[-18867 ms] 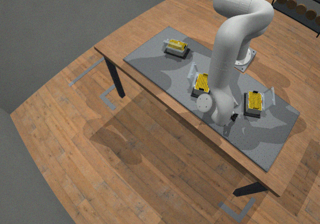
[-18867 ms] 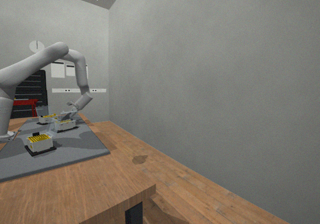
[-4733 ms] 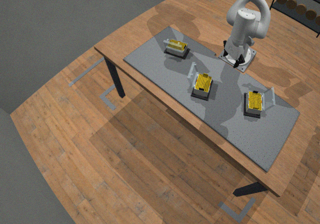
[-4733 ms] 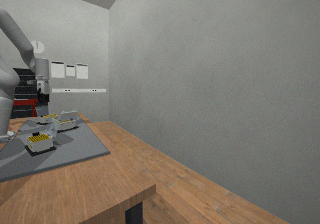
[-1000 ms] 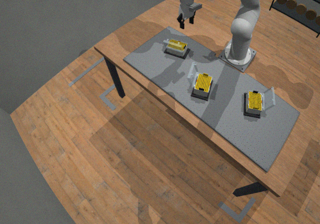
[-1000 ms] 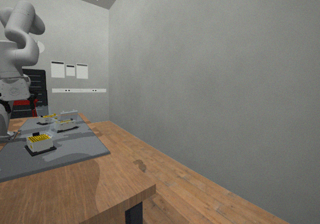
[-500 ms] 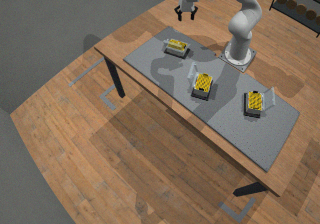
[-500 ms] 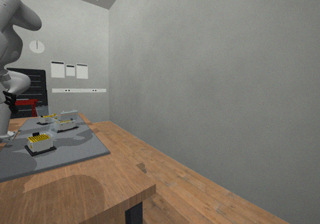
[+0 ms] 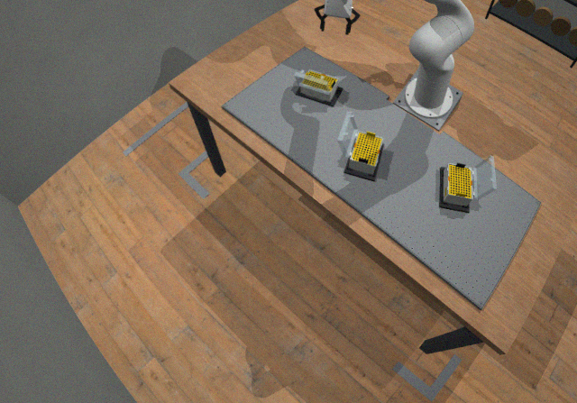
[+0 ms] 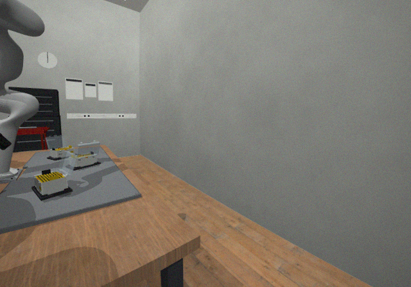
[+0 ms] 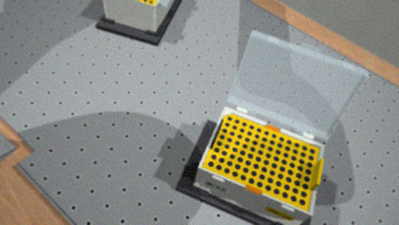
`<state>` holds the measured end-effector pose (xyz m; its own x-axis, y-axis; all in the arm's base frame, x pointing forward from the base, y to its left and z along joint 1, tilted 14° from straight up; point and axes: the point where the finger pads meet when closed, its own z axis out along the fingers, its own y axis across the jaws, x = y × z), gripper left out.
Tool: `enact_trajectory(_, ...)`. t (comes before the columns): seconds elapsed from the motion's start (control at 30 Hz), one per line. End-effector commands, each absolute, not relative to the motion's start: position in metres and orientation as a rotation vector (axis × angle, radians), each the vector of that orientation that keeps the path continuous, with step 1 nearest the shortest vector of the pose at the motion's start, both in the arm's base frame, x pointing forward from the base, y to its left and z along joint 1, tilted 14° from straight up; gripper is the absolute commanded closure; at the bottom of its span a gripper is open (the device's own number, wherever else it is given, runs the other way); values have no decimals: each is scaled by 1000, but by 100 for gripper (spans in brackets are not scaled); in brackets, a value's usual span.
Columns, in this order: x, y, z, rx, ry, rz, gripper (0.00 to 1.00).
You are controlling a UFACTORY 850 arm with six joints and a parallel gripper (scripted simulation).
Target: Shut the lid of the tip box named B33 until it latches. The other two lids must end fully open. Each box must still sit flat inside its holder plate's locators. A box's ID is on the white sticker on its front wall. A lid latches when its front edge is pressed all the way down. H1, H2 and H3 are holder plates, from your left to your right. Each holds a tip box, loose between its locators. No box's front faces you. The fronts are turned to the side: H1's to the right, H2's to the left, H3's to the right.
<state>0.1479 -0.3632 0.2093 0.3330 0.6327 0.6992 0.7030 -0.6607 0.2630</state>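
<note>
Three white tip boxes with yellow racks sit on dark holder plates on the grey mat (image 9: pixel 419 250) (image 11: pixel 94 94). In the top view they are the left box (image 9: pixel 318 84) (image 10: pixel 51 182) (image 11: pixel 264 169), the middle box (image 9: pixel 365 149) (image 10: pixel 83 159) (image 11: pixel 138 11) and the right box (image 9: pixel 459 184) (image 10: pixel 60 151). All three clear lids are raised: the left lid (image 11: pixel 300 80), the middle lid (image 9: pixel 347 131) and the right lid (image 9: pixel 489 175). No sticker is readable. My gripper (image 9: pixel 334 29) is open and empty. It hangs high above the back of the table, near the left box.
The arm's base (image 9: pixel 428 100) stands at the table's back edge, behind the middle box. The wooden table (image 9: pixel 224 77) ends just beyond the left box's lid. A shelf with round items (image 9: pixel 535 16) stands on the floor at the far right.
</note>
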Motion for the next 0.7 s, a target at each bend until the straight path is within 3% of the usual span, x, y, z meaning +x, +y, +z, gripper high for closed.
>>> enact_trajectory(0.0,148,-363,209,-2508,-1095,-1300,0)
enact_trajectory(0.3,148,-363,209,-2515,-669,-1431,0)
enact_trajectory(0.67,154,-362,185,-2514,-651,-1436,0)
